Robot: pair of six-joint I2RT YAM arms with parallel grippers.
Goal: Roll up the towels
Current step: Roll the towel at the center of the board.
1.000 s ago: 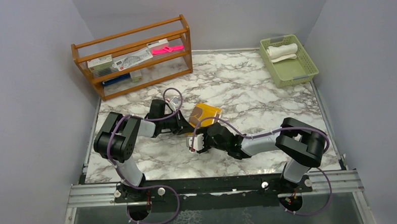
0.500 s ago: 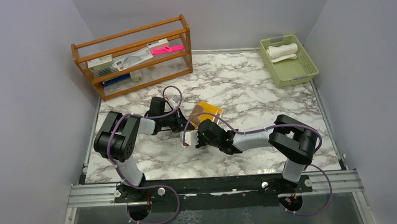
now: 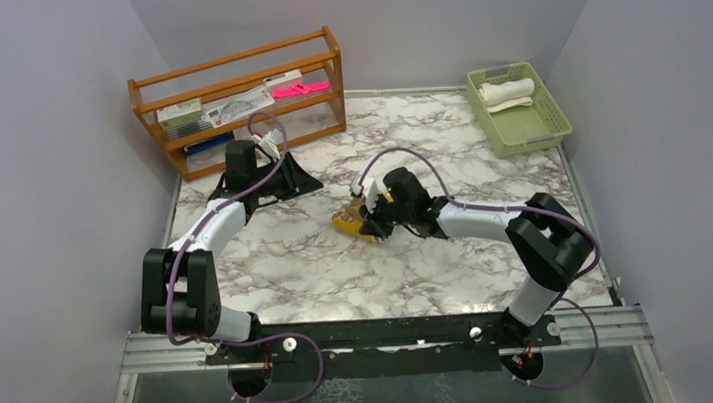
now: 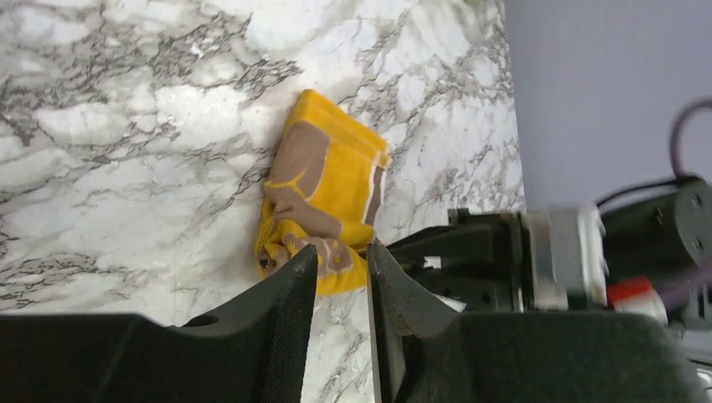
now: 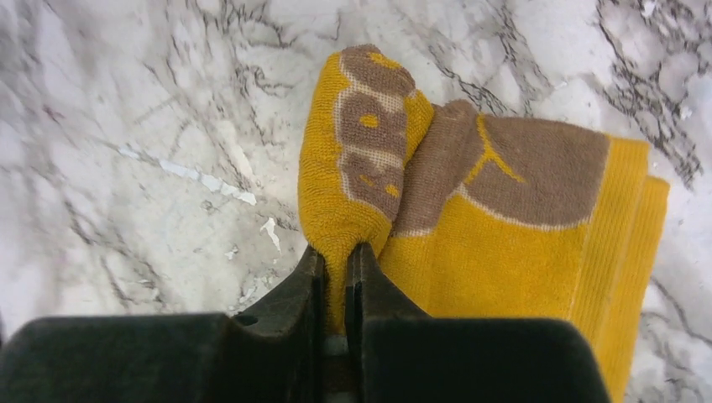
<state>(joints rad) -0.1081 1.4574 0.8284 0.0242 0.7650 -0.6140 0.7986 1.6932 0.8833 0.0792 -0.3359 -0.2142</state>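
Top view: the yellow towel (image 3: 349, 223) is seen at centre, pinched by the right gripper (image 3: 363, 221); the white towel (image 3: 507, 91) lies in the basket (image 3: 549, 125) at 1 o'clock. Left wrist: the left gripper (image 4: 336, 269) is held narrowly parted, empty. Right wrist: a yellow fold is clamped at 6 o'clock.

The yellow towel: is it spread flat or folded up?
Folded. The yellow towel lies in stacked layers, one end bunched up and pinched by the right gripper.
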